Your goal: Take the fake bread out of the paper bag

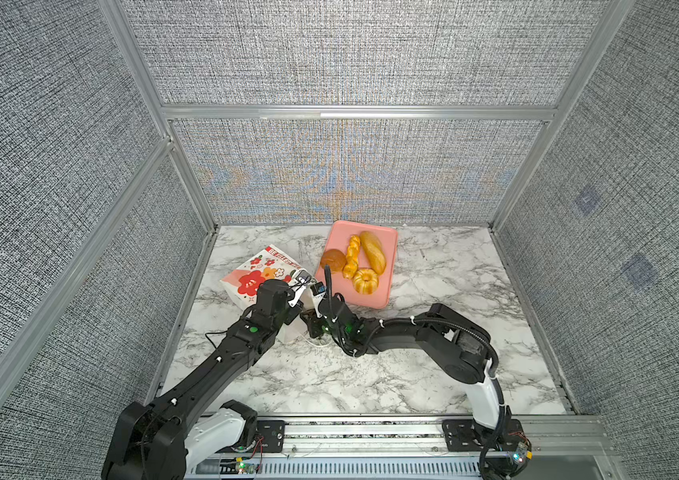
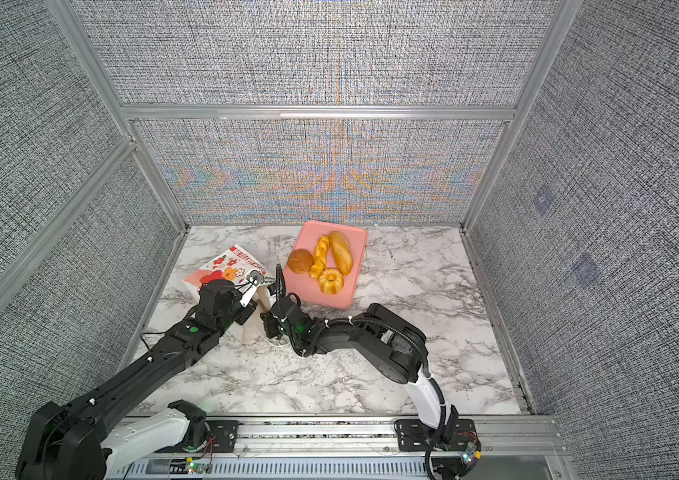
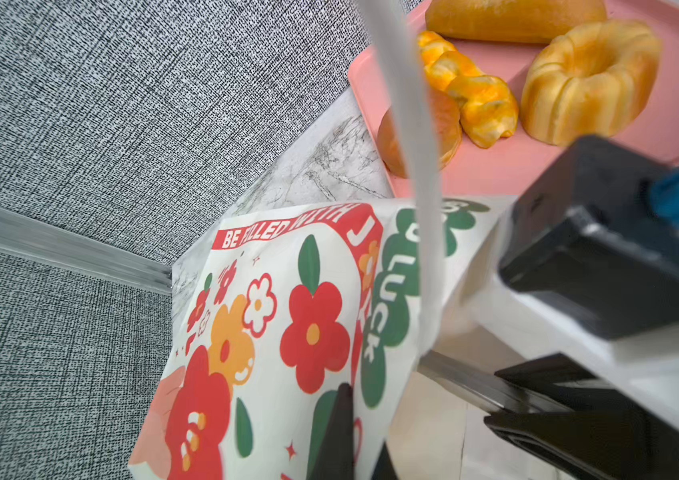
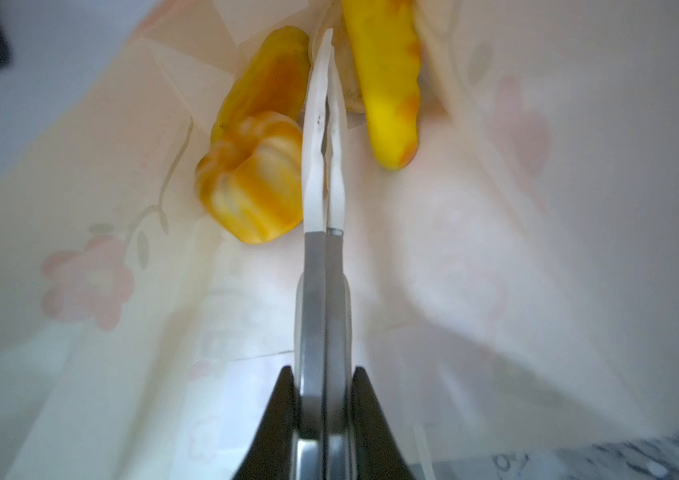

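Observation:
The paper bag (image 1: 254,274) (image 2: 221,266) lies on its side, mouth toward the arms. My left gripper (image 1: 299,291) (image 3: 364,449) is shut on the bag's upper wall (image 3: 287,316) at the mouth. Reaching inside the bag, my right gripper (image 4: 327,45) has its long tongs shut together with nothing between them. Fake bread lies deep in the bag: a ridged roll (image 4: 254,187) on one side of the tongs, a long yellow piece (image 4: 387,91) on the other. In both top views the tong tips are hidden by the bag.
A pink tray (image 1: 379,299) (image 2: 342,297) stands right of the bag, holding a round bun (image 1: 332,259), a twisted stick (image 1: 351,255), a long loaf (image 1: 373,251) and a ring cake (image 1: 365,280). A white cord handle (image 3: 416,166) hangs across the left wrist view. Grey walls enclose the marble table (image 1: 433,374).

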`<state>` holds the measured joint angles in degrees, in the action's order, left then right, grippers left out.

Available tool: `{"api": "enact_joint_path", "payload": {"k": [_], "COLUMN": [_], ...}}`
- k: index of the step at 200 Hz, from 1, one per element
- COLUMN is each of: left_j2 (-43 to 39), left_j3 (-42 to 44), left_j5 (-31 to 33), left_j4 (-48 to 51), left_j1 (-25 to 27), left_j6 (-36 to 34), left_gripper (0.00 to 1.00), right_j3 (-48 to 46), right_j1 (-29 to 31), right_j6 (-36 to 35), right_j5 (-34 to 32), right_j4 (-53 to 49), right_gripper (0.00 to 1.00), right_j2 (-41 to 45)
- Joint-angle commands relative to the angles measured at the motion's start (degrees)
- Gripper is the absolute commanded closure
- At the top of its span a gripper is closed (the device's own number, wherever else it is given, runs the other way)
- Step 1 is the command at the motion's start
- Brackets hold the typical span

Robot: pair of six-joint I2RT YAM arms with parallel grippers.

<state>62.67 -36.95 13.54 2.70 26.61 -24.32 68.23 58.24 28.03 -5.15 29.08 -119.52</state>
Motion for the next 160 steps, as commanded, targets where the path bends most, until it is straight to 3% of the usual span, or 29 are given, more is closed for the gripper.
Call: {"api": "enact_joint_path", "payload": {"k": [1, 37, 55, 112, 160], "left_j2": [0.22, -0.48, -1.14, -1.85, -2.20], "left_j3": [-0.10, -0.11, 0.41, 1.86, 2.55], "left_j5": [0.48, 0.80, 0.70, 0.26, -1.01], "left_j4": [-0.53, -0.19, -0.27, -0.71, -1.47], "left_j1": [0.08, 0.02, 0.04, 0.07, 0.03], "left_j6": [0.90, 0.50, 0.32, 1.20, 1.42], "left_gripper": [1.00, 1.00, 1.00, 1.00, 1.00], "right_j3": [-0.72, -0.64, -1.12, -0.09, 3.49], "right_j1": [0.14, -0.36, -0.74, -1.60, -2.08], "right_j6": [2.97, 2.35, 2.03, 7.02, 9.85], "right_j5": [2.04, 6.73, 8.37, 11.56, 15.90], "right_j4": [-0.91, -8.11, -11.43, -19.18, -23.93], "right_gripper": [1.00, 1.00, 0.88, 0.68, 0.66], "right_j2": [1.73, 4.67, 6.72, 10.27, 9.82]}}
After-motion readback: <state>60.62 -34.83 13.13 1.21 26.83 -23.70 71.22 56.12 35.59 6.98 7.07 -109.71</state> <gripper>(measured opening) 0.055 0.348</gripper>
